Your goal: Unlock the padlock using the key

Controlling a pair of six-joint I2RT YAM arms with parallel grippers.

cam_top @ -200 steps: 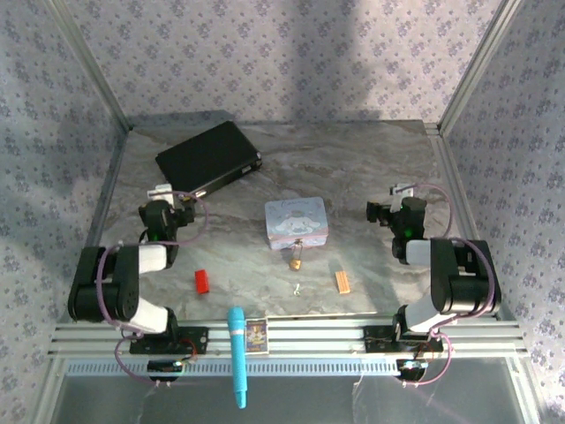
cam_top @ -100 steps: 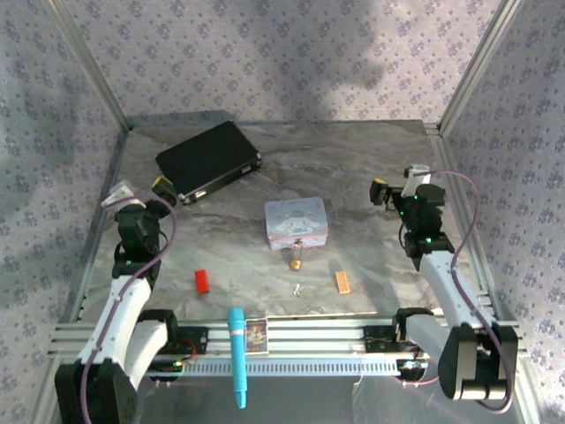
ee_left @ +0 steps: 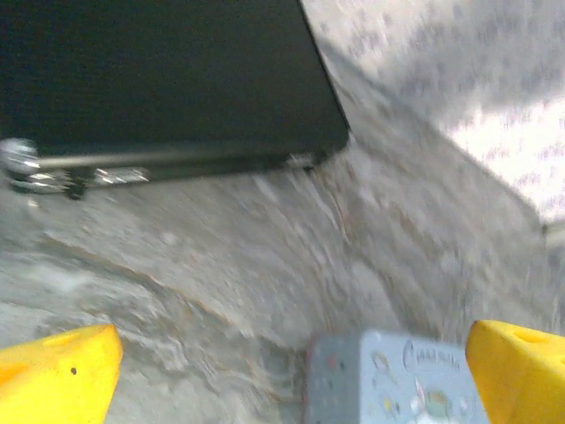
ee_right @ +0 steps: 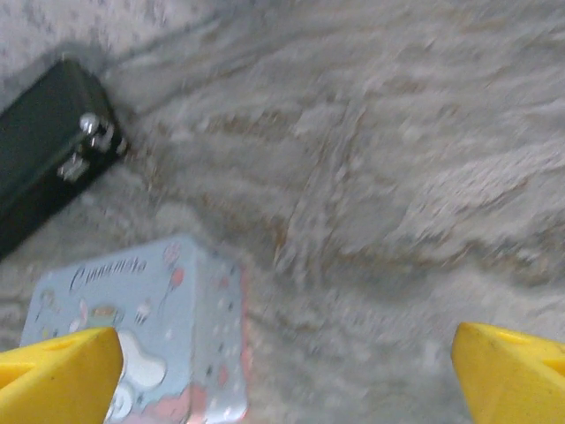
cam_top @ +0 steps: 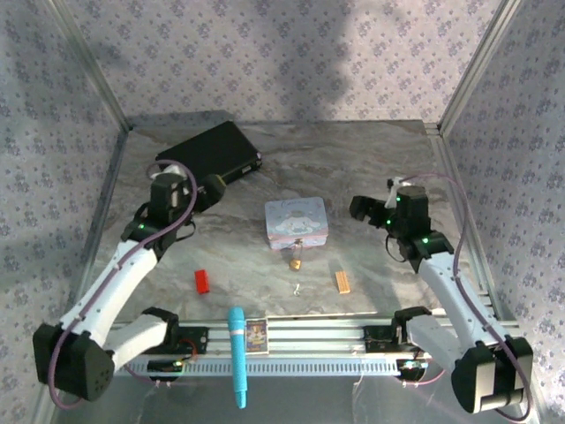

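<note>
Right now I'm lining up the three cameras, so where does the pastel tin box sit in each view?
Top external: the pastel tin box sits near the picture's centre.
Left wrist: the tin lies at the bottom edge, right of centre, cut off by the frame.
Right wrist: the tin takes up the lower left.
Shared landmark: the black case, beyond the tin in every view.

The left arm is stretched forward and angled inward, left gripper [cam_top: 210,187] pointing right, its yellow fingers [ee_left: 55,375] spread wide. The right arm mirrors it: right gripper [cam_top: 364,210] pointing left, jaws just as wide apart.
</note>
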